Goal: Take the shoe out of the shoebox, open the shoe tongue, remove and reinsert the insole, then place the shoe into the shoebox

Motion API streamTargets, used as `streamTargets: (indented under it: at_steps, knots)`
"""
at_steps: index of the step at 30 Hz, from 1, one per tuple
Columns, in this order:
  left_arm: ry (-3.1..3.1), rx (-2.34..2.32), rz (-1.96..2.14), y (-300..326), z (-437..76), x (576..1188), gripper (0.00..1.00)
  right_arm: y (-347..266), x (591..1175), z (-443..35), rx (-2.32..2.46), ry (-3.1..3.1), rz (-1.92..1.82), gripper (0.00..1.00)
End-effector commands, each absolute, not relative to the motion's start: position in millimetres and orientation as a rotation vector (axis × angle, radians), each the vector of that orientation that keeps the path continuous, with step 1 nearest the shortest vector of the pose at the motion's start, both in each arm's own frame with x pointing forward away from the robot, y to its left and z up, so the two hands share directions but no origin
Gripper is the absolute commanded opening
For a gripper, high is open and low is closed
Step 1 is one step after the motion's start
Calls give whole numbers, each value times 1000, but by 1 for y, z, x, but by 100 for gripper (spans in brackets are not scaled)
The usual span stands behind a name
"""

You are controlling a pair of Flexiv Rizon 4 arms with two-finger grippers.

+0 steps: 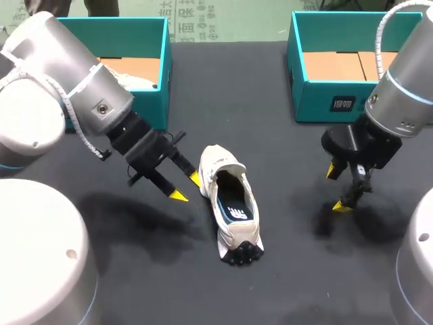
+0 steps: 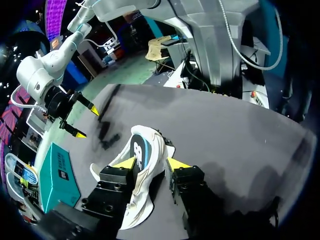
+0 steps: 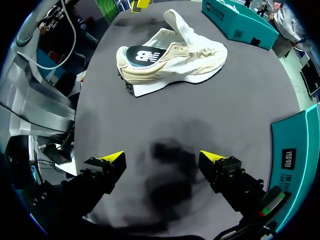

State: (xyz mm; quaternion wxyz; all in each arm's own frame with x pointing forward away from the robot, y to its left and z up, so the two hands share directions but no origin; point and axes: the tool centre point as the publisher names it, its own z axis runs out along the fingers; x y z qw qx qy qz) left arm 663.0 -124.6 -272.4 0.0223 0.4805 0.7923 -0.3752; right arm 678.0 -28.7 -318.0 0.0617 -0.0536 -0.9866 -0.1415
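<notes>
Dark table [image 1: 284, 271], shoe [image 1: 231, 203] outside both shoeboxes [image 1: 318, 103], left fingers [image 1: 178, 195] spread, right fingers [image 1: 342, 206] spread

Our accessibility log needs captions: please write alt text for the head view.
A cream shoe lies on the black table, tongue up, insole showing. The left gripper, jaws open, hangs beside it; the right gripper, jaws open, hangs apart. The left shoebox and right shoebox, both teal, sit at the far edge.

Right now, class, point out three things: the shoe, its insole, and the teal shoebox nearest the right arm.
shoe [image 3: 175, 57]: right wrist view, side of its cream upper.
insole [image 1: 235, 206]: head view, dark footbed inside the opening.
shoebox [image 1: 325, 101]: head view, teal front wall.
</notes>
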Motion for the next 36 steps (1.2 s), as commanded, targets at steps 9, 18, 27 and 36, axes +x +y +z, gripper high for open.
streamTargets:
  at_steps: [9,18,27,36]
  knots:
    - [2590,1920,-1039,-104,-252,670,0,-53,665,-307,-113,-2971,-468,100]
    - [2590,1920,-1039,-104,-252,670,0,-53,665,-307,-113,-2971,-468,100]
    - [2420,2369,-695,-123,-250,668,0,-53,665,-307,-113,-2971,-468,100]
    - [2459,2375,-534,-129,-251,670,0,-53,665,-307,-113,-2971,-468,100]
